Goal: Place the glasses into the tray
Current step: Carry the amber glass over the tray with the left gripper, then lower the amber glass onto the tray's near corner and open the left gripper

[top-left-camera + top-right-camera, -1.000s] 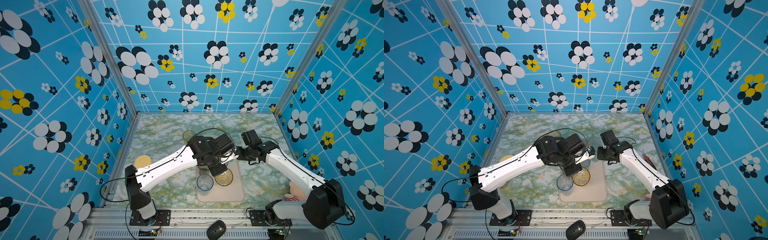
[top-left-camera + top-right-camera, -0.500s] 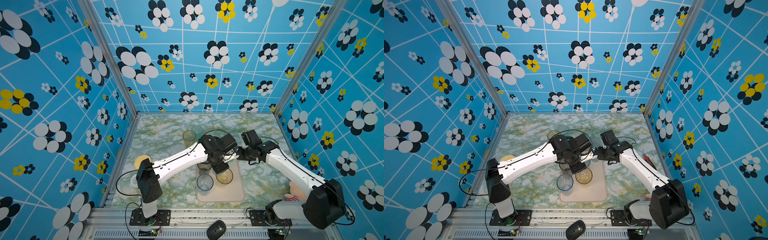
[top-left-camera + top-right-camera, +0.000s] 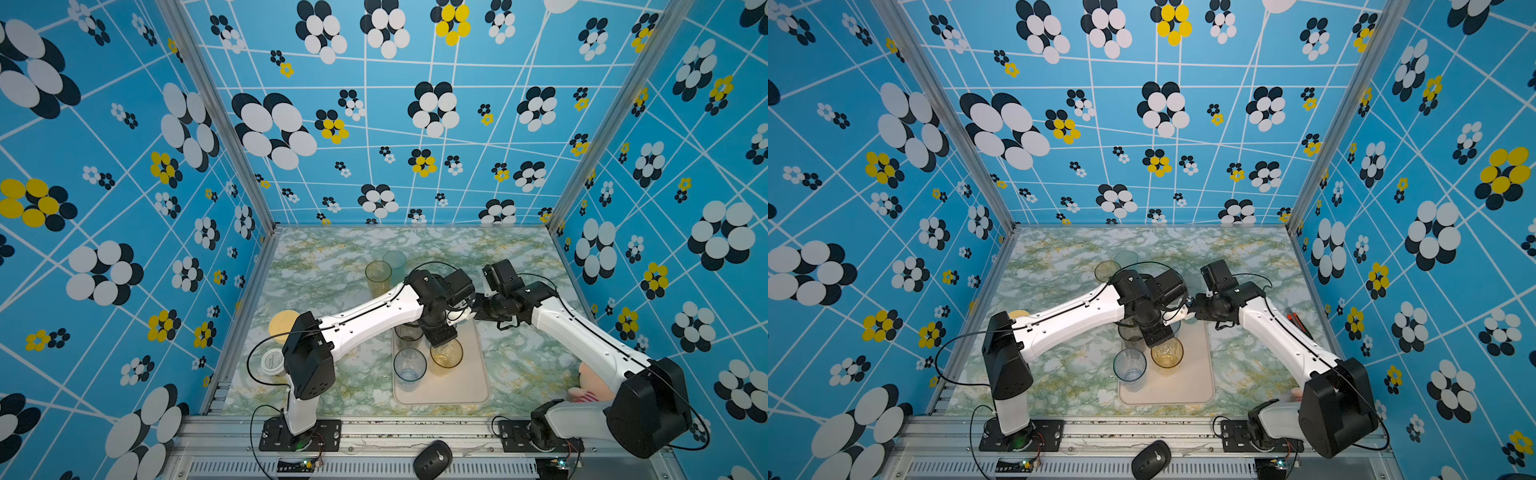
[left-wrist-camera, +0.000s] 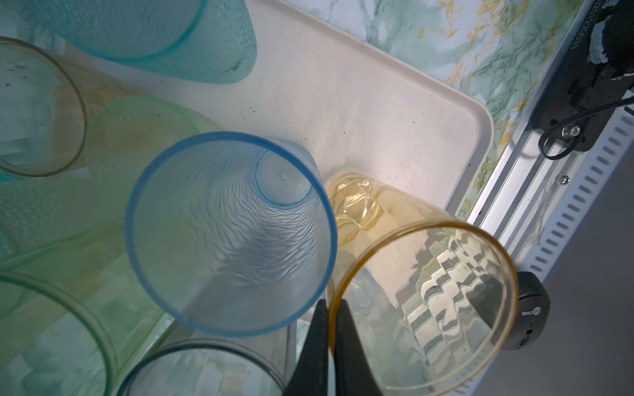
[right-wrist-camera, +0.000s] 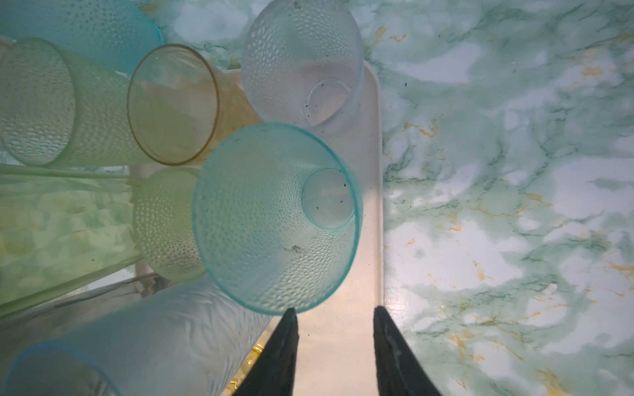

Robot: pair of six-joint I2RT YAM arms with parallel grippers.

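Where the left arm [image 3: 374,309] crosses the tray [image 3: 457,386], we count three glasses in plain sight on it in both top views: a blue-rimmed glass [image 3: 410,365], an amber glass [image 3: 446,353] and a grey glass [image 3: 406,332], half covered. Two more, a yellow glass [image 3: 378,277] and a teal glass [image 3: 395,261], stand on the table [image 3: 332,266] behind. Further glasses overlap in the wrist views; we cannot total them. The left gripper [image 4: 331,305] pinches the amber rim; the right gripper [image 5: 335,310] hangs over the tray, jaws apart, empty.
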